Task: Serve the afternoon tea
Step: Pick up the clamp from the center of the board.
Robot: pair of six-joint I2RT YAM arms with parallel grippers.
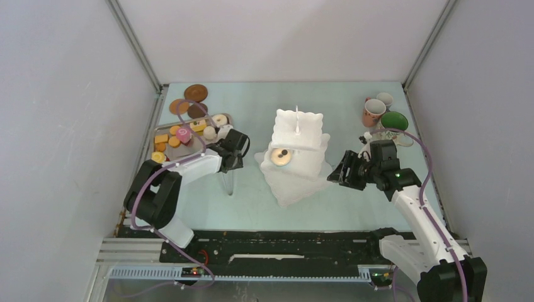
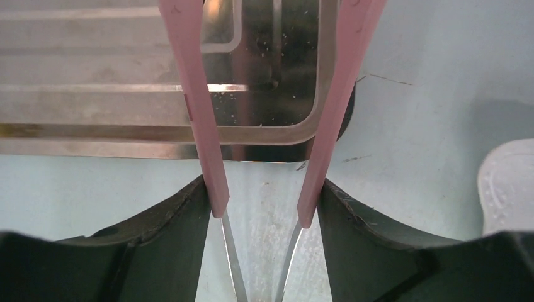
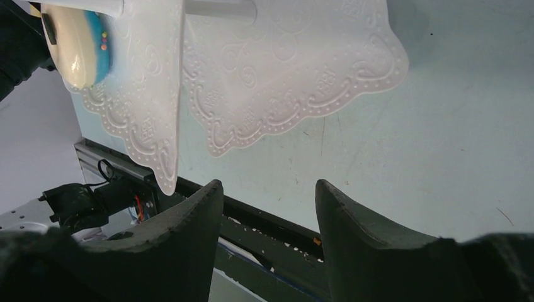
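At the near side of the table [image 1: 352, 214], the left gripper [image 2: 263, 189] clamps a pair of pink tongs [image 2: 204, 126], one black finger pressed on the outside of each arm. The tongs' bare metal ends narrow towards the wrist camera. Their pink arms spread apart as they run forward over the near corner of a grey metal tray [image 2: 126, 94]. Nothing shows between the arms except tray and table. The tips run out of the top of that view, so I cannot tell whether they hold or touch anything.

The right gripper [image 3: 267, 189] is level with it on the other side. Its two fingers are spread wide with only bare table between them, and it sits just beside the right edge of the stand [image 1: 296, 157] without touching it.

The white three-tier stand is in the middle of the table, between the two grippers. One small donut [image 1: 281, 155] sits on a tier on its left side.

Further back on the left, the tray carries the other sweets: orange biscuits [image 1: 174, 141], yellow cakes [image 1: 161, 138] and more donuts [image 1: 220, 119].

Brown round coasters [image 1: 196, 92] lie beyond the tray in the far left corner. In the far right corner, close together, are the pink mug [image 1: 373, 113], the small pale mug [image 1: 384, 99] and the green-inside mug [image 1: 394, 121].
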